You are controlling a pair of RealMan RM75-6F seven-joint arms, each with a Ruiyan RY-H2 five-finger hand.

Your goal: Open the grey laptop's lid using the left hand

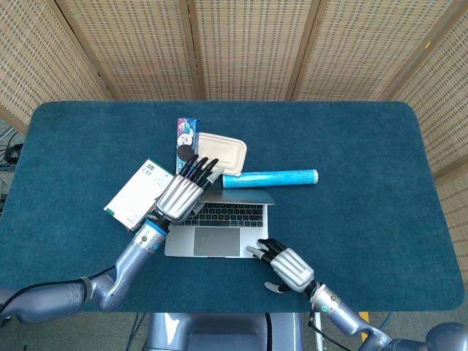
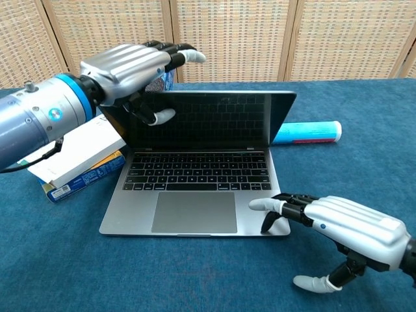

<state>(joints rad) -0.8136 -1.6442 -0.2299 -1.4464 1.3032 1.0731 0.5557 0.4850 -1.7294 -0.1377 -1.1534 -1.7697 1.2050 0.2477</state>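
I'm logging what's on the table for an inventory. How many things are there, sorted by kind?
Laptop: 1
Boxes, white over yellow: 2
Cookie pack: 1
Lidded food tray: 1
Blue tube: 1
Total: 6

No legible text, label or brand anywhere.
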